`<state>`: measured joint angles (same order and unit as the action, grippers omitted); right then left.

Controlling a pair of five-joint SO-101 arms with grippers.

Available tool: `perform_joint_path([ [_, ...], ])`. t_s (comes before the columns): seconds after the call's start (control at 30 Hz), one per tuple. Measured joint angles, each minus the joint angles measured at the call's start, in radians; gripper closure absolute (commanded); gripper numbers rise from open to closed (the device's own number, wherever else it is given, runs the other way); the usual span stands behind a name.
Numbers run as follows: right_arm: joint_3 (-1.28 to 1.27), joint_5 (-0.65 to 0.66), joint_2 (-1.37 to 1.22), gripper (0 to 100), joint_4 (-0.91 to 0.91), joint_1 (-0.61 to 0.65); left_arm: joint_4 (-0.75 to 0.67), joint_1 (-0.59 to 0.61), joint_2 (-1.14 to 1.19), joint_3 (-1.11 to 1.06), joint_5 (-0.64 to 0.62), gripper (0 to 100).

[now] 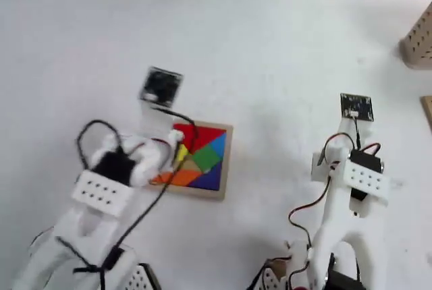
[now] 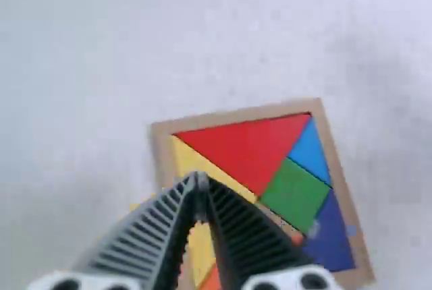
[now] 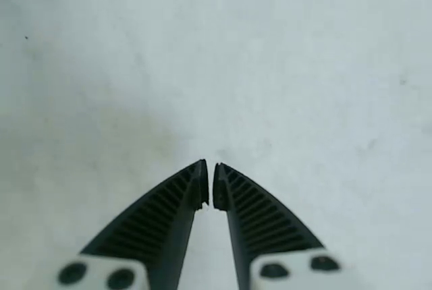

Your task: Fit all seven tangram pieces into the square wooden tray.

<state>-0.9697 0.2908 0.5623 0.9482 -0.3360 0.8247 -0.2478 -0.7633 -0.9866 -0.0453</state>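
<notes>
The square wooden tray point(image 1: 225, 162) point(image 2: 236, 114) lies left of the table's centre and holds coloured tangram pieces: a red triangle point(image 2: 251, 147), a light blue triangle point(image 2: 310, 151), a green square point(image 2: 295, 194), a dark blue piece point(image 2: 332, 236), a yellow piece point(image 2: 191, 165) and an orange piece point(image 1: 181, 177). My left gripper point(image 2: 201, 183) hovers shut with nothing in it over the yellow piece, at the tray's left side point(image 1: 177, 143). My right gripper point(image 3: 209, 183) is shut and holds nothing, above bare table far to the right of the tray point(image 1: 356, 118).
A pegboard-like wooden block point(image 1: 418, 42) stands at the table's right edge. Cables point(image 1: 94, 131) loop around the left arm near the tray. White tabletop point(image 1: 270, 54) stretches beyond both arms.
</notes>
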Motion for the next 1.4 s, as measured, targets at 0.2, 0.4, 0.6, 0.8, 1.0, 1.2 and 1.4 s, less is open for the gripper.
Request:
perform_joint_path([
  [0.2, -0.129, 0.002, 0.27, 98.1, 0.014, 0.041, 0.012, 0.281, -0.126, -0.107, 0.114, 98],
  [0.4, -0.367, 0.089, 0.669, 98.1, 0.014, 0.204, 0.012, 0.396, -0.252, -0.313, 0.212, 98],
  [0.6, -0.598, 0.092, 1.071, 98.0, 0.049, 0.385, 0.012, 0.437, -0.474, -0.5, 0.198, 98],
  [0.8, -0.651, 0.098, 1.2, 98.0, 0.178, 0.514, 0.077, 0.443, -0.761, -0.652, 0.196, 98],
  [1.0, -0.657, 0.098, 1.195, 98.0, 0.292, 0.523, 0.361, 0.443, -1.04, -0.658, 0.196, 98],
  [1.2, -0.666, -0.11, 1.2, 98.0, 0.319, 0.532, 0.42, 0.443, -1.049, -0.683, 0.195, 98],
  [1.4, -0.713, -0.347, 1.186, 98.1, 0.284, 0.529, 0.448, 0.443, -1.046, -0.709, 0.195, 98],
])
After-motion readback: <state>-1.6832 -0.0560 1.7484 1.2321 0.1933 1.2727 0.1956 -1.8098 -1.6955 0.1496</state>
